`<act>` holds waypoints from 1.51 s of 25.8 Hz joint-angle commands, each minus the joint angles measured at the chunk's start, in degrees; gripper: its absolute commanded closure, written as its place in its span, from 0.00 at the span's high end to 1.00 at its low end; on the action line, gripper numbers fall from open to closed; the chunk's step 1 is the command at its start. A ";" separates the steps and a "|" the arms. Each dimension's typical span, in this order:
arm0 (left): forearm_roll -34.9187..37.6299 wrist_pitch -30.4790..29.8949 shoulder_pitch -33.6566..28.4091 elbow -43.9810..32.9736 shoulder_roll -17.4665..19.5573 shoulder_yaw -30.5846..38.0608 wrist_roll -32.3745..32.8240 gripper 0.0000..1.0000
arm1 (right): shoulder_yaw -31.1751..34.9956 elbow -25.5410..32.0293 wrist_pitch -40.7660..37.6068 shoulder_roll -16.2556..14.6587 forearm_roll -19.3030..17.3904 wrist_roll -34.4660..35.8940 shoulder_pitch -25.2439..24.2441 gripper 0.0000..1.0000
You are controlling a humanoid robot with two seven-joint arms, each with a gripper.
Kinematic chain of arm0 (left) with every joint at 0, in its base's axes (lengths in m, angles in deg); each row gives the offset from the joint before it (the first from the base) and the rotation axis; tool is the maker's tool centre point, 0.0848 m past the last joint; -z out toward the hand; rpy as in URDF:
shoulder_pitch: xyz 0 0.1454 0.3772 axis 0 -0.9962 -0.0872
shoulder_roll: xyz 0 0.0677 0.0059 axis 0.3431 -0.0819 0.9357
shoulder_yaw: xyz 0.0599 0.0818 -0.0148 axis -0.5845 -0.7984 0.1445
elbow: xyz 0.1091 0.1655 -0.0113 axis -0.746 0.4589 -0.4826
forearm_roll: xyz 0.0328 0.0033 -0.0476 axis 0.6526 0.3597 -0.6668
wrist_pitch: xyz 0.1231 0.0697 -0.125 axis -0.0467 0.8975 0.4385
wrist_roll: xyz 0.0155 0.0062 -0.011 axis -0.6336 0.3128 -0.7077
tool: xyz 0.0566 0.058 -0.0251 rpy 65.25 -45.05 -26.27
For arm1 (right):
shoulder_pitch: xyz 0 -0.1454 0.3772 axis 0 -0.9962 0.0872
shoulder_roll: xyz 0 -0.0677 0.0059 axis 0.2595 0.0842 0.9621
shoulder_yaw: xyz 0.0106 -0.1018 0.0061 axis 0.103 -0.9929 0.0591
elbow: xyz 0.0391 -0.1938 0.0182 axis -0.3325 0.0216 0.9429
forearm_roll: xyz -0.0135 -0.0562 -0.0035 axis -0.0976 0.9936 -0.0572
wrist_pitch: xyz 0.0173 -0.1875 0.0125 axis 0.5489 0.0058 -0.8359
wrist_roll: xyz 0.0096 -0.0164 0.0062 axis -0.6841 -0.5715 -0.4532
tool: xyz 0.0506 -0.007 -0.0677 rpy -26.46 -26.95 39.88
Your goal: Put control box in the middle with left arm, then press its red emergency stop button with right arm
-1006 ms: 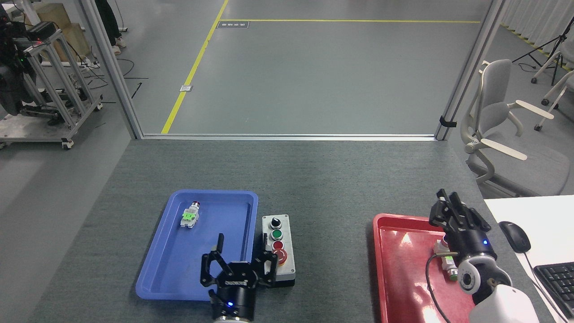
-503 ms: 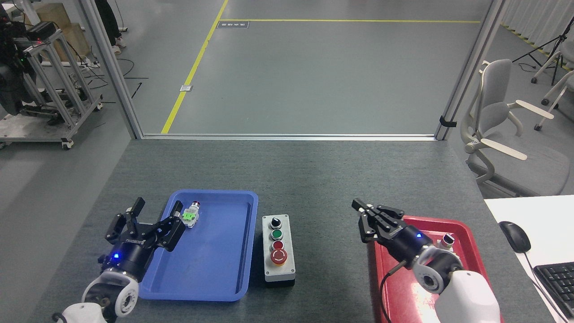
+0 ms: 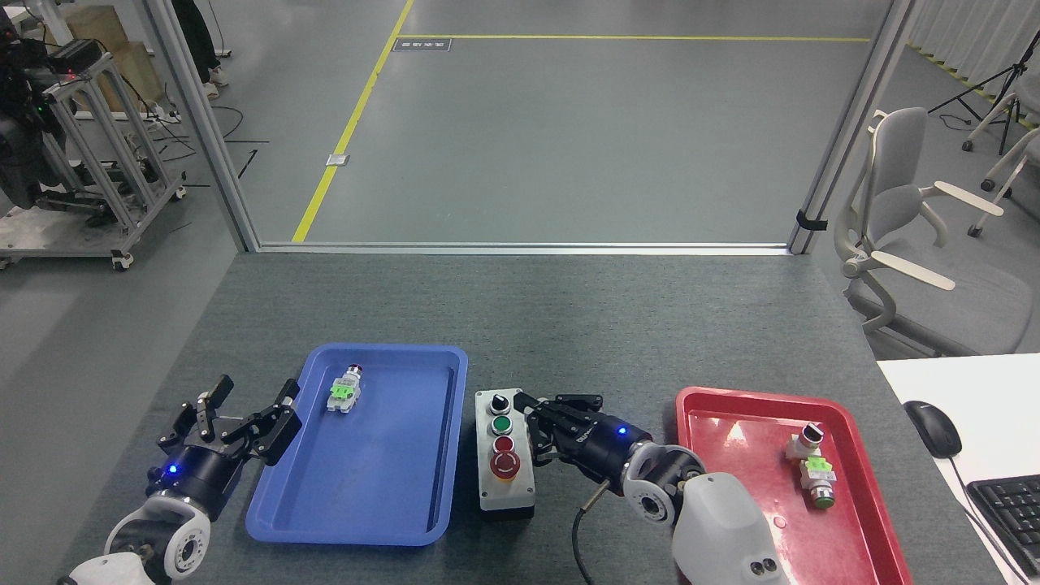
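Observation:
The control box (image 3: pixel 504 487), light grey on a dark base, lies on the grey table between the blue tray and the red tray. Its top carries a black knob, a green button, a small red button and, nearest me, the red emergency stop button (image 3: pixel 504 464). My right gripper (image 3: pixel 524 401) reaches in from the right. Its fingers are shut to a point at the box's right edge, level with the knob and beyond the emergency stop button. My left gripper (image 3: pixel 250 400) hovers open and empty left of the blue tray, well away from the box.
The blue tray (image 3: pixel 284 504) holds one small button part with a green clip (image 3: pixel 345 392). The red tray (image 3: pixel 731 422) holds two more such parts (image 3: pixel 815 467). A mouse (image 3: pixel 933 426) and keyboard (image 3: pixel 1011 508) sit on a white desk at right. A chair (image 3: pixel 902 227) stands beyond.
My left gripper pulled back from beside the box to the left of the blue tray. My right gripper swung left from over the red tray to the box's right edge.

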 commanded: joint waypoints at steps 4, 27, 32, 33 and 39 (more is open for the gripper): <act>1.42 5.32 -2.34 -1.57 -0.03 -0.06 -5.21 0.98 | -2.03 -2.85 0.27 2.04 1.44 -3.23 0.30 0.00; 14.26 5.67 -9.55 -11.59 -16.82 -1.12 -5.65 0.95 | -1.94 -8.21 0.27 2.13 3.72 -5.25 0.30 0.00; 14.34 5.58 -8.93 -9.74 -16.82 -1.03 -5.74 0.96 | -1.06 -7.60 0.27 2.22 3.81 -4.73 0.48 0.00; 13.47 5.84 -8.85 -9.48 -16.82 -1.03 -5.74 0.98 | -0.88 -7.24 0.36 2.30 3.72 -4.37 0.74 0.00; 11.00 5.67 -8.93 -7.19 -18.31 -0.68 -5.74 0.99 | 11.42 -4.87 5.54 5.29 0.65 -3.14 5.67 0.76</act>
